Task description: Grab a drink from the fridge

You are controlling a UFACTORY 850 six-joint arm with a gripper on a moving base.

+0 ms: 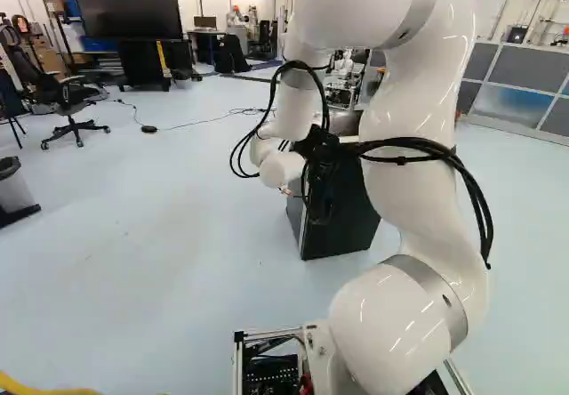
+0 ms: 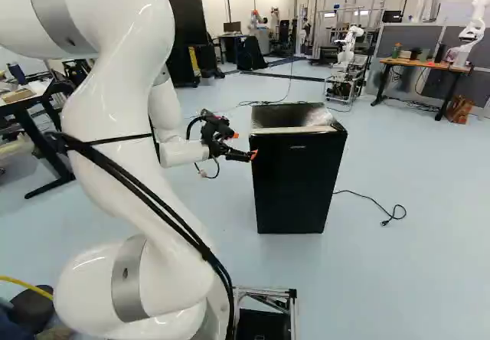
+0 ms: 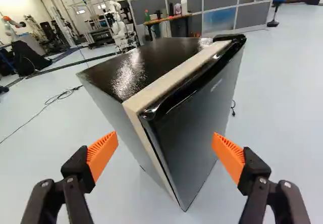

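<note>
In the right base view my gripper [image 2: 251, 155] is beside the upper left edge of the black fridge [image 2: 297, 183]; whether they touch there I cannot tell. The wrist view has the gripper [image 3: 164, 139] open, its orange pads wide apart with nothing held. Ahead of it stands the fridge [image 3: 202, 110], one upright corner lying between the two fingers' directions. Its door is closed against the pale frame. My arm partly covers the fridge [image 1: 342, 226] in the left base view. No drink shows; the fridge's inside is hidden.
A black cable [image 2: 375, 202] lies on the floor right of the fridge. Behind it stand another robot [image 2: 350, 49] and a wooden table [image 2: 421, 63]. An office chair [image 1: 67, 97] and a large screen [image 1: 124, 8] are at the left of the left base view.
</note>
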